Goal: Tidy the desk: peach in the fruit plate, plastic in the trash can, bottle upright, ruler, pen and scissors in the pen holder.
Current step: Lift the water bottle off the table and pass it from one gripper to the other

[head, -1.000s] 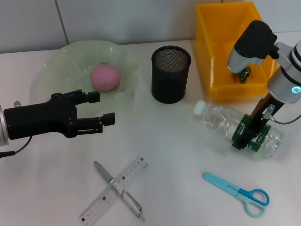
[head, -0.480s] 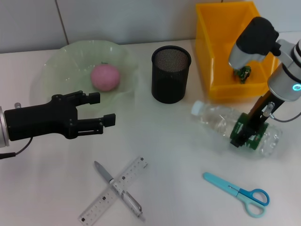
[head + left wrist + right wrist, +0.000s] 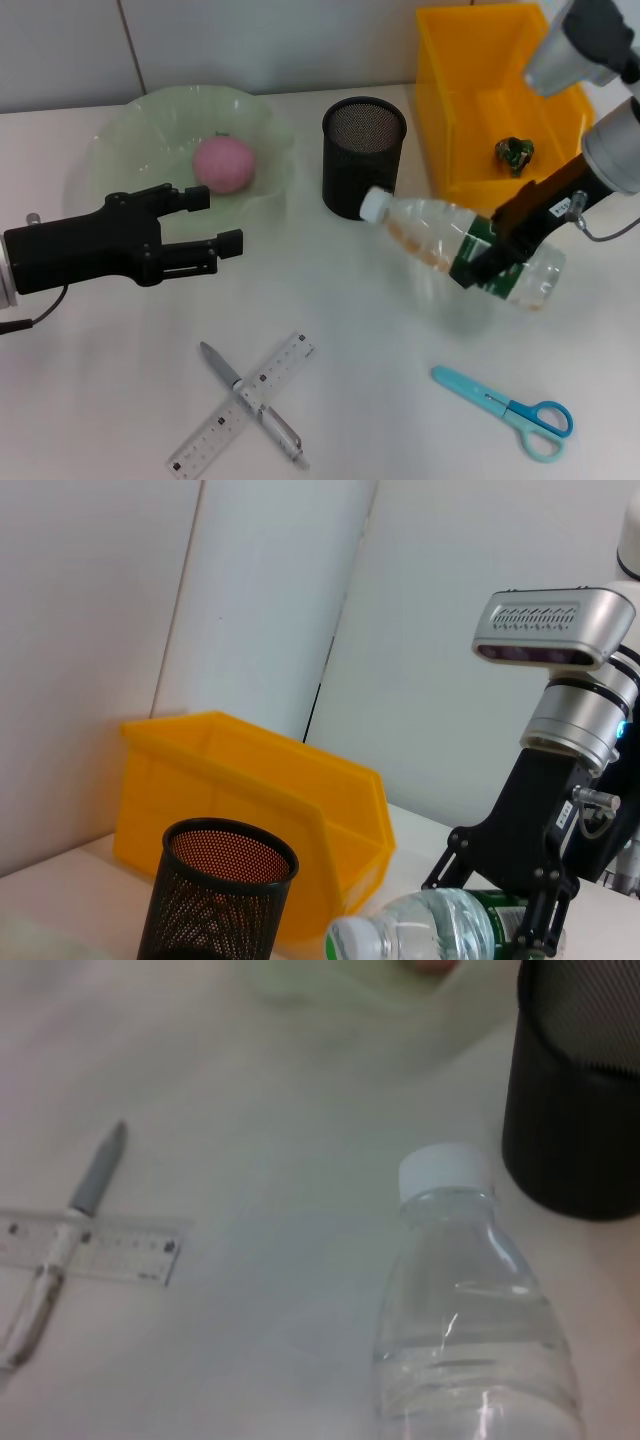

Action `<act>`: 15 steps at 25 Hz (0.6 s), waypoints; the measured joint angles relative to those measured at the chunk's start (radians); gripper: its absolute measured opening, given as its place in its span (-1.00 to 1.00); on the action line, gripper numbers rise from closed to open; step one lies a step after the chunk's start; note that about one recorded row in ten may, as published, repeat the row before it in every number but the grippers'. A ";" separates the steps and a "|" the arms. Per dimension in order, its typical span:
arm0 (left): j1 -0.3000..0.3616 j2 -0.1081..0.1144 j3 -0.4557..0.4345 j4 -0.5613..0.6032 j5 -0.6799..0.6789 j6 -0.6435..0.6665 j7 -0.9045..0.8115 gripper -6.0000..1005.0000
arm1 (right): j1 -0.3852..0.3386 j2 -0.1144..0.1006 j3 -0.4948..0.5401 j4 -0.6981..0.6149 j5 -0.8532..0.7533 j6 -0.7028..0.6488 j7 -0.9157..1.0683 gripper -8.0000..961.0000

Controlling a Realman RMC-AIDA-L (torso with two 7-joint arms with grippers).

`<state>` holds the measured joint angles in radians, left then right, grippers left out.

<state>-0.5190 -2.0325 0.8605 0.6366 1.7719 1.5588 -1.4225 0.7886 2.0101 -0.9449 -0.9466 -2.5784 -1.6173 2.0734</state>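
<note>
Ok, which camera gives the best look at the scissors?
The head view: the scissors lie whole and unobstructed on the table, in front of the bottle held by the right gripper. Neither the left wrist view nor the right wrist view shows them at all.

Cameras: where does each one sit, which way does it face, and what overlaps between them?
Head: looks down from above at the desk; left claw open near the fruit plate, right claw holding the bottle.
Left wrist: low, facing across to the pen holder, yellow bin and right claw; own claw unseen.
Right wrist: looks along the bottle toward the ruler and pen; own claw unseen.
Shared: bottle and pen holder in all three.
</note>
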 joint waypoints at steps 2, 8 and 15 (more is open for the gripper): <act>0.001 0.000 -0.007 -0.003 -0.013 0.001 0.001 0.74 | -0.019 0.000 0.026 -0.015 0.056 -0.001 -0.040 0.61; 0.009 -0.009 -0.048 -0.014 -0.070 0.009 0.005 0.74 | -0.090 -0.003 0.094 -0.053 0.302 -0.003 -0.180 0.61; 0.027 -0.026 -0.067 -0.021 -0.214 0.032 -0.001 0.74 | -0.164 0.005 0.140 -0.003 0.637 0.005 -0.420 0.61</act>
<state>-0.4920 -2.0584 0.7938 0.6157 1.5583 1.5908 -1.4236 0.6245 2.0147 -0.8048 -0.9501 -1.9416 -1.6124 1.6535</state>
